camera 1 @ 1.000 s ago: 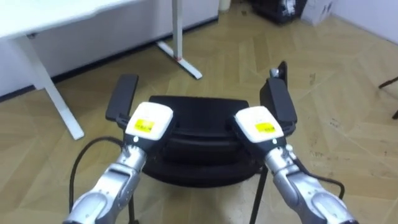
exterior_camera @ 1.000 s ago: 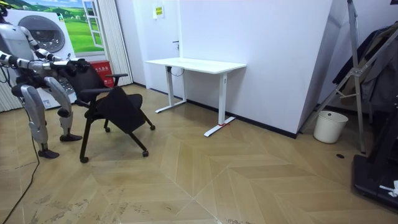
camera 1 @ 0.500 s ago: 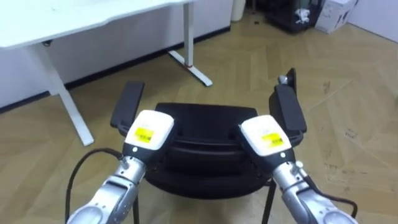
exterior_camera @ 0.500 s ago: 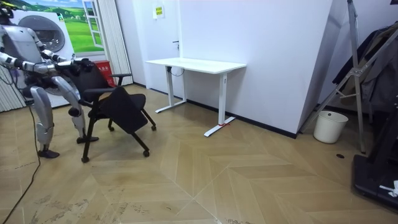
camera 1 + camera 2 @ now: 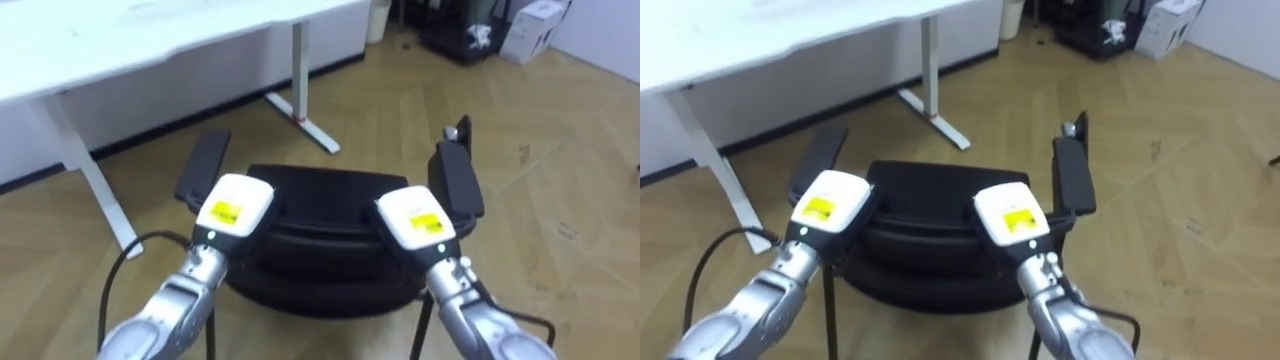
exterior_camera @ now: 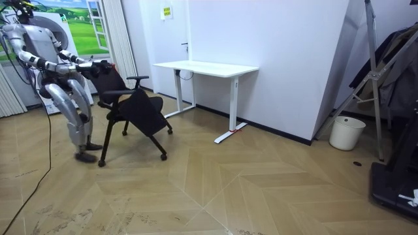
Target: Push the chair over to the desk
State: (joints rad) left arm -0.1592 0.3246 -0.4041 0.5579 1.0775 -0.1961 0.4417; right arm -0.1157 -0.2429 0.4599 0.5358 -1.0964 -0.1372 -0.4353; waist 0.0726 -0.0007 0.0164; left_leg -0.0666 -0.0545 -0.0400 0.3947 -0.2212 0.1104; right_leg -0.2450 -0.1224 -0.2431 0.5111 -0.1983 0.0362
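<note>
Black chair (image 5: pixel 320 190) at centre of frame, pushing step likely in hand. Against its backrest, left hand (image 5: pixel 232 205) and right hand (image 5: pixel 412 215); fingers hidden, state impossible to tell. Next: even push toward white counter (image 5: pixel 150 30), upper left.

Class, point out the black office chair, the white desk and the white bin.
black office chair (image 5: pixel 320 190), left eye view, top of its backrest
white desk (image 6: pixel 206 67), room view, its tabletop
white bin (image 6: pixel 347 133), room view, its side wall

Lighting: bright, even, from overhead. Glare: white desk (image 5: pixel 150 35) beyond the left hand (image 5: pixel 232 205) washes out pale. Shadows: soft, faint on the wood floor (image 5: pixel 560 150) beneath the office chair (image 5: pixel 320 200) by the right hand (image 5: pixel 412 215).
</note>
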